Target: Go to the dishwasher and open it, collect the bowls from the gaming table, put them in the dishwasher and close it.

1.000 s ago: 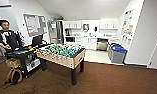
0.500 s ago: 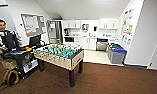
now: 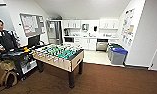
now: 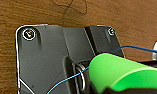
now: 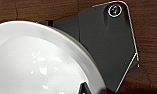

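Dishwasher (image 3: 102, 45) first: in the head view its steel front sits under the white cabinets at the far end of the room, well apart from me. It is too far off for me to tell whether its door is down. Between us stands the table-football table (image 3: 59, 55) on the brown floor (image 3: 114, 80). A person (image 3: 3, 38) stands off to the left, and blue-lidded bins (image 3: 118, 54) stand just beside the appliance.

In the left wrist view, the green bowl (image 4: 119, 72) lies on its side right at my left hand (image 4: 114, 88), above the floor. A thin blue cable (image 4: 66, 81) runs past it. With nothing under the bowl, I judge the hand is clamped on it, though the grip itself is hard to make out.

In the right wrist view, a white bowl (image 5: 36, 60) sits close against my right hand (image 5: 86, 89), its hollow towards the camera and the floor beneath it. I take this one as held too.

My reading is that collecting is done, with a bowl in each hand. Getting across to the appliance, loading both bowls and shutting the door are left.
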